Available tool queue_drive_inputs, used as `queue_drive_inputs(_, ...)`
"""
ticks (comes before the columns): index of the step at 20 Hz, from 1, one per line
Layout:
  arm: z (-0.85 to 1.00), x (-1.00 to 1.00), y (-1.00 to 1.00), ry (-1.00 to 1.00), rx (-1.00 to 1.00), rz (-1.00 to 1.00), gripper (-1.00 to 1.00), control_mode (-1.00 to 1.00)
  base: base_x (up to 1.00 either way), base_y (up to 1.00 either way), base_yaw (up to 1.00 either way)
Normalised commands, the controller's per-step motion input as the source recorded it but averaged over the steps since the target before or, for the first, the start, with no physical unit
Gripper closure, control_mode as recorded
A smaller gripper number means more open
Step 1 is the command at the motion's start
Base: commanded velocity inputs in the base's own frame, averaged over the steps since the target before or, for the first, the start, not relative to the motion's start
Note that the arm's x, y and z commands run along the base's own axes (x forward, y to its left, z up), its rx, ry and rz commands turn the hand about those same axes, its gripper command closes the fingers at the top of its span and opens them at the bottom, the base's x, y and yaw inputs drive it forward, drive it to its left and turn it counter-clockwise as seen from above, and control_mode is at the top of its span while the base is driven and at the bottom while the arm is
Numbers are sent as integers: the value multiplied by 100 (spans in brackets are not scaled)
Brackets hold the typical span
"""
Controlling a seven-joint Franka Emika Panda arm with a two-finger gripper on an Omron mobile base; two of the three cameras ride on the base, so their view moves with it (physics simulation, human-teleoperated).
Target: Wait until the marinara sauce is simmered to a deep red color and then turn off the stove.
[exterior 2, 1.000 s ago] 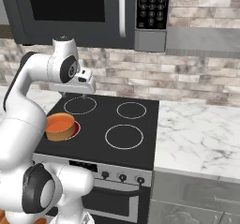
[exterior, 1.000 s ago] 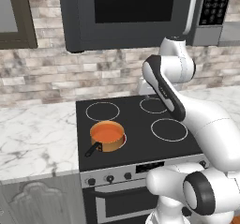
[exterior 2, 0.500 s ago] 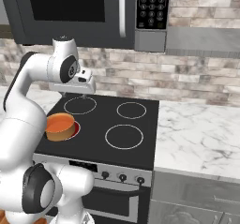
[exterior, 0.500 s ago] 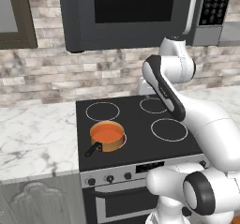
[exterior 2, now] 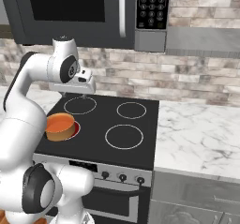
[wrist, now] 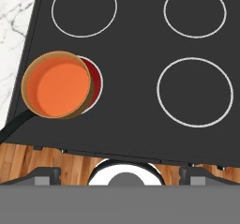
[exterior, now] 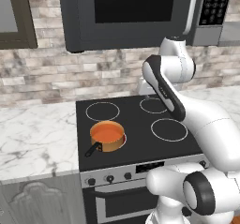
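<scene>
the marinara sauce (wrist: 58,88) is a flat, smooth orange disc inside a small copper-coloured saucepan (exterior: 108,137) with a black handle (exterior: 93,149). the handle runs off toward seven o'clock in the left base view. the pan sits on the near left burner of the stove (exterior: 140,129), slightly off the ring: in the hand view a glowing red crescent of that burner (wrist: 94,82) shows at the pan's three o'clock side. the other three white rings on the black glass are bare; one lies at twelve o'clock from the pan and two lie across the cooktop toward two and three o'clock in the hand view. along the stove's silver front panel sits a row of small dark knobs (exterior 2: 122,176), with the oven door below.

the hand (exterior 2: 83,87) hangs above the middle of the cooktop, between the left and right rings, well apart from the pan and touching nothing. its fingers are spread wide, released, with nothing between them.

white marble bench (exterior: 37,138) flanks the stove on both sides. a dark microwave (exterior 2: 79,12) hangs above, against a brick wall (exterior: 47,78).
</scene>
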Motion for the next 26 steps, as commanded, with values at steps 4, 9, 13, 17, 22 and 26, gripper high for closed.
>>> queue_drive_inputs(4,0,0,0,0,0,0,-100,-100,0,0,0)
queue_drive_inputs(9,0,0,0,0,0,0,-100,-100,0,0,0)
queue_drive_inputs(13,0,0,0,0,0,0,-100,-100,0,0,0)
queue_drive_inputs(17,0,0,0,0,0,0,-100,-100,0,0,0)
queue_drive_inputs(22,0,0,0,0,0,0,-100,-100,0,0,0)
queue_drive_inputs(26,0,0,0,0,0,0,-100,-100,0,0,0)
